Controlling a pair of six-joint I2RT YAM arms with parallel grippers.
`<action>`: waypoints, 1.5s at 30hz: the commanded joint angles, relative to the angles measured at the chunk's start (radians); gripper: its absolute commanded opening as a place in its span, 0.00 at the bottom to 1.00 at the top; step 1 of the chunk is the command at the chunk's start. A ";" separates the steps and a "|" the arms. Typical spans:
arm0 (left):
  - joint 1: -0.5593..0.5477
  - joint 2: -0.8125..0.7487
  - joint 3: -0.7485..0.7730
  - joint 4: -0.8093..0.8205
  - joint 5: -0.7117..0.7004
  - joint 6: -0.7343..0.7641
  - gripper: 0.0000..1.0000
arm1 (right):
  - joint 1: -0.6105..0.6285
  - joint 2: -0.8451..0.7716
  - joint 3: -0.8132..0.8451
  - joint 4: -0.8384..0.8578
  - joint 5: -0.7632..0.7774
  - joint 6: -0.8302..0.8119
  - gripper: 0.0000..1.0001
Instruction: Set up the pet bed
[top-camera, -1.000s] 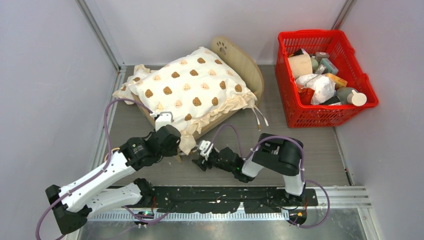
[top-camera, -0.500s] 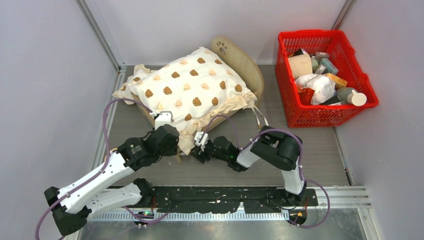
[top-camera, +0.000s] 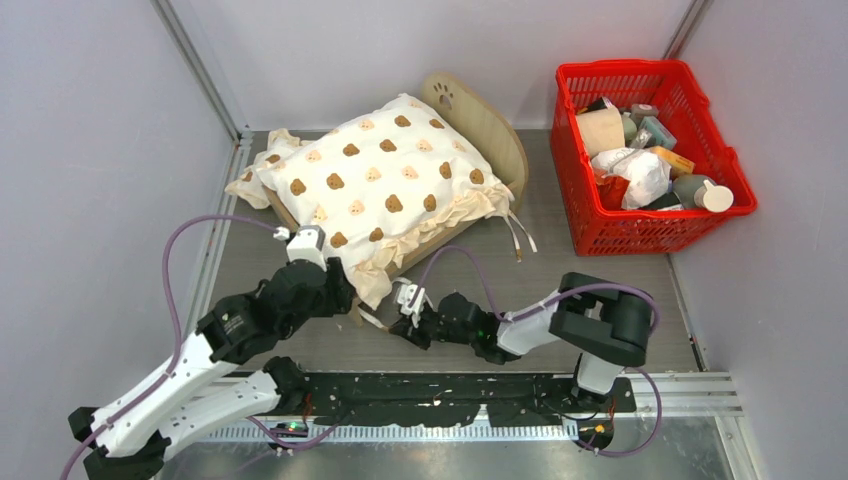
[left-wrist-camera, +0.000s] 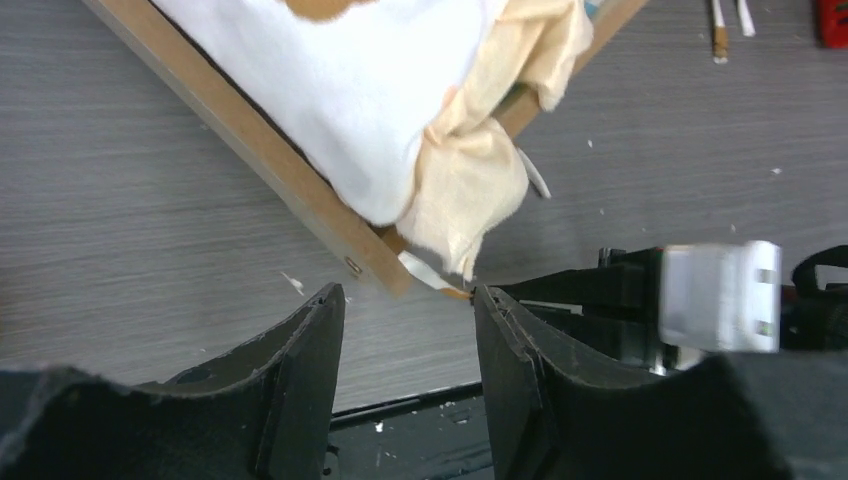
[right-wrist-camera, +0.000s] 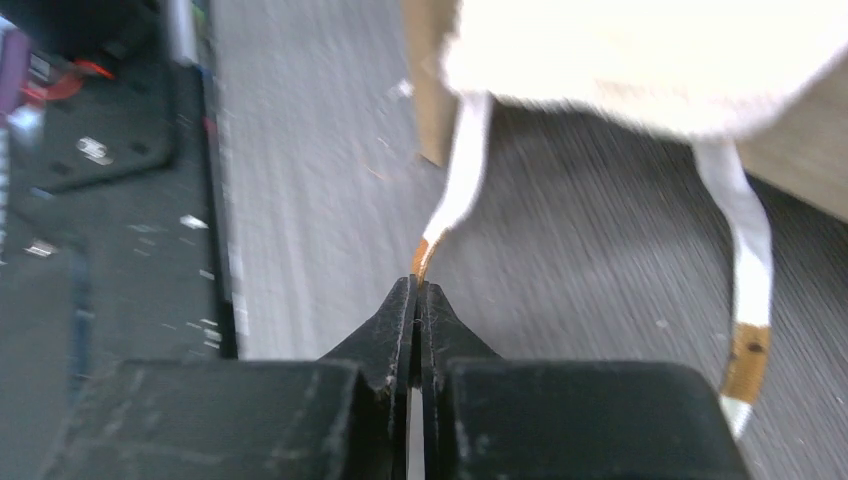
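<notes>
The pet bed (top-camera: 487, 128) sits upper centre on the worktop (top-camera: 620, 300). The right claw (right-wrist-camera: 416, 285) pinches the tie ribbon (right-wrist-camera: 465, 160) of the cushion (top-camera: 380, 170) by its tip. The ribbon could slip out, or a tug could drag the cushion askew. The left claw (left-wrist-camera: 410, 300) gapes open.

We find no legible words or numbers. The one sign we make out is a paw-print cutout (top-camera: 443, 97) on the pet bed (top-camera: 497, 140) headboard, upper middle; labels in the red basket (top-camera: 566, 190) are too small.
</notes>
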 joint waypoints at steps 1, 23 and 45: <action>0.004 -0.110 -0.148 0.124 0.125 -0.087 0.55 | 0.086 -0.116 -0.020 -0.017 0.136 0.110 0.05; -0.127 -0.059 -0.351 0.383 0.178 -0.231 0.66 | 0.263 -0.452 -0.172 -0.145 0.475 0.312 0.05; -0.276 0.224 -0.181 0.239 0.076 -0.336 0.67 | 0.351 -0.454 -0.213 -0.106 0.683 0.428 0.05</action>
